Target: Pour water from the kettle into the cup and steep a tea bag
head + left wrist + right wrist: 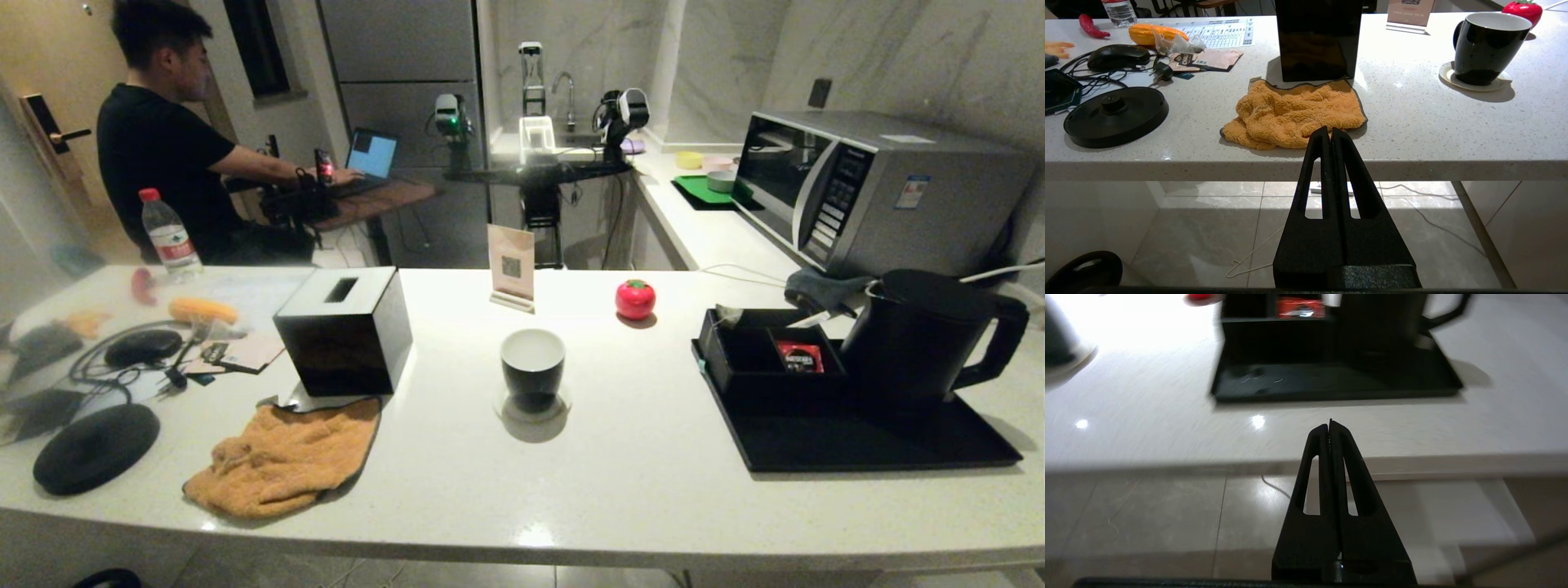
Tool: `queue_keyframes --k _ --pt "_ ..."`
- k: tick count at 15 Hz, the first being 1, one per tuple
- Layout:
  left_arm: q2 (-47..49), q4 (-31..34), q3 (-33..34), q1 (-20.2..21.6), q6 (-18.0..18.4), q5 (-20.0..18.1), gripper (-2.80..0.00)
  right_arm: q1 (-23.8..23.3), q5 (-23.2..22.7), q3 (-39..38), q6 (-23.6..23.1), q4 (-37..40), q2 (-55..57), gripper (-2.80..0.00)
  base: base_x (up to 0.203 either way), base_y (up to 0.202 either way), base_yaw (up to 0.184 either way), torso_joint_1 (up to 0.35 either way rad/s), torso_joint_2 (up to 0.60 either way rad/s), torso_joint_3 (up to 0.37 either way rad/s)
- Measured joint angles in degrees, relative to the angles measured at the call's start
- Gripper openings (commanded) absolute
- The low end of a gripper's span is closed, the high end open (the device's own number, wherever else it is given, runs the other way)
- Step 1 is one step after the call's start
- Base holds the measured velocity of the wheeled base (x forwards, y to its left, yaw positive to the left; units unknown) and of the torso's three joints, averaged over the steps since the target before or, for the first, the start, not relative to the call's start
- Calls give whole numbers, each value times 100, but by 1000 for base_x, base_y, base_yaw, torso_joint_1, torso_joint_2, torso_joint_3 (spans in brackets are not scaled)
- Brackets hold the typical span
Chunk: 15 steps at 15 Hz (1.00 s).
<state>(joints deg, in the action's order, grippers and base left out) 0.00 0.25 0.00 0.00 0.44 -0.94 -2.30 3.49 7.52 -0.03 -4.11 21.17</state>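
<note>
Both claws are pressed shut and empty, hanging off the bench's near edge: the right claw (1329,426) faces the black tray (1331,381), the left claw (1329,132) faces the orange towel (1296,118). The kettle (927,339) stands on that tray near the bench's right edge, handle toward that edge; the cup (532,367) sits mid-bench on a coaster, and the tea bag cannot be made out. Risk: a shut claw would knock the handle rather than grip it, and a tilted kettle could spill short of the small cup.

Black ware on a pale speckled counter

Matte black kettle (922,339) on a black tray (865,441); cup (532,367) glossy black outside, white inside; orange towel (282,457); black tissue box (343,331); red sachet (798,357); red tomato-shaped ornament (635,299); white speckled countertop (637,490).
</note>
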Motion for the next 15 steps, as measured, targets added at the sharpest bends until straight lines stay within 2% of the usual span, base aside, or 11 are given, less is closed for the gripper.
queue_keyframes --k 1,2,5,7,9,12,15 --pt "0 -1 0 0 0 -2 -280 -127 113 240 137 -33 450 -280 0 0 0 0 0 0" --pt "0 1 0 0 0 -4 -280 -302 179 430 233 -89 874 0 0 0 0 0 0 0" --pt "0 -1 0 0 0 -2 -280 -1228 265 916 317 -394 2180 0 0 0 0 0 0 0" --pt "0 -1 0 0 -1 -2 -280 -1997 292 1148 171 -580 2925 0 0 0 0 0 0 0" --pt "0 -1 0 0 0 -4 -280 -2557 303 1335 -71 -662 3425 0 0 0 0 0 0 0" --pt "0 0 0 0 0 -2 -280 -2881 342 1439 -210 -766 3906 0 0 0 0 0 0 0" --pt "0 2 0 0 0 1 -280 -2950 348 1414 -215 -878 4201 0 0 0 0 0 0 0"
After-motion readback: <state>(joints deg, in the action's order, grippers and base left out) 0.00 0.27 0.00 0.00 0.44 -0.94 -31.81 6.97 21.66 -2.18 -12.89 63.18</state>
